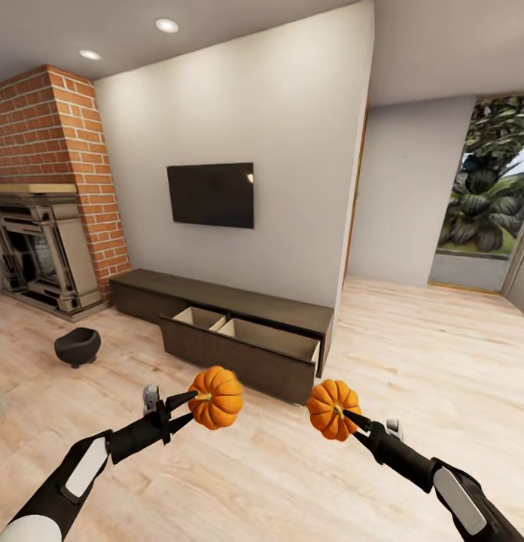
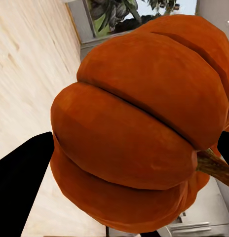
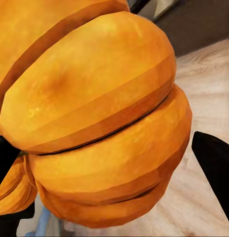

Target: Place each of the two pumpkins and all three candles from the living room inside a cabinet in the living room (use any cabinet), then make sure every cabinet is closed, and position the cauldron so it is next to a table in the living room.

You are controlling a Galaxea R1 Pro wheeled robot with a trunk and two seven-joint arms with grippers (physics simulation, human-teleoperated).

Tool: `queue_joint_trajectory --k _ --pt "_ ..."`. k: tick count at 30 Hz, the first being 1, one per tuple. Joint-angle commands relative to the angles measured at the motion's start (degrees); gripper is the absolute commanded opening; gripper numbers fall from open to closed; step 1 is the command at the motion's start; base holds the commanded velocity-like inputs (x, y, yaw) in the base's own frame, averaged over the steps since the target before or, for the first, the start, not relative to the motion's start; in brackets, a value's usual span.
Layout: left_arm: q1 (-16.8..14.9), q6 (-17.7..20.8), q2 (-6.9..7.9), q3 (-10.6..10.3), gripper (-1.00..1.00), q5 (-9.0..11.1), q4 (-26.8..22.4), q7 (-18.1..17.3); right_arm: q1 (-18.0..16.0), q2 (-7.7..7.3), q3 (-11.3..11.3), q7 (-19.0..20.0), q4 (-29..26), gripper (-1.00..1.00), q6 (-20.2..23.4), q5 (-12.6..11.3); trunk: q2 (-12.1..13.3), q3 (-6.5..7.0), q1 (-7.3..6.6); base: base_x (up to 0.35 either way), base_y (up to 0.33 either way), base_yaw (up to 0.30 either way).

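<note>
Orange, head view: two pumpkins held up over the pale wood floor [image 1: 443,354], one per arm, both short of the cabinet.
Left gripper [image 1: 193,399]: clenched on the stem end of the left pumpkin [image 1: 216,397], fingers pointing toward the robot's right.
Right gripper [image 1: 351,418]: clenched on the stem end of the right pumpkin [image 1: 333,408], fingers pointing up and toward the robot's left.
Cabinet [image 1: 239,301]: long, low, dark brown, against the grey wall below the television [image 1: 211,194]; one wide drawer [image 1: 243,348] pulled out, its two pale compartments showing.
Cauldron [image 1: 77,346]: black, on the floor toward the left, in front of the fireplace [image 1: 40,252] and apart from the cabinet.
Brick chimney [image 1: 70,150]: red, behind the fireplace.
Window [image 1: 489,203]: far right, green plants outside.

Orange, left wrist view: pumpkin [image 2: 139,133] close up, ribbed, brownish stem [image 2: 215,167] at one side; a black finger [image 2: 20,182] beside it.

Orange, right wrist view: pumpkin [image 3: 95,118] close up; a black finger [image 3: 215,163] against its side, wood floor [image 3: 203,74] beyond.
</note>
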Motion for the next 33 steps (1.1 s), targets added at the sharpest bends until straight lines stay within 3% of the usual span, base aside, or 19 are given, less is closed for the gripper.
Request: queue_joint_trajectory --k 1,17,33 --pt "0.0 0.6 0.0 0.1 -1.0 0.6 -0.1 -0.1 -0.1 0.01 -0.1 -0.1 0.0 -1.0 0.6 -0.8 0.0 -0.08 0.03 0.343 -0.012 -0.25" --pt "0.0 0.6 0.27 0.2 -1.0 1.2 -0.1 -0.7 -0.1 0.0 -0.1 -0.1 0.0 -1.0 0.6 -0.8 0.0 -0.19 0.03 0.343 -0.001 -0.093" --pt "0.0 0.6 0.03 0.2 -1.0 0.8 -0.1 -0.5 0.0 -0.03 -0.1 -0.1 0.0 -1.0 0.6 -0.8 0.0 -0.19 0.03 0.342 0.006 -0.254"
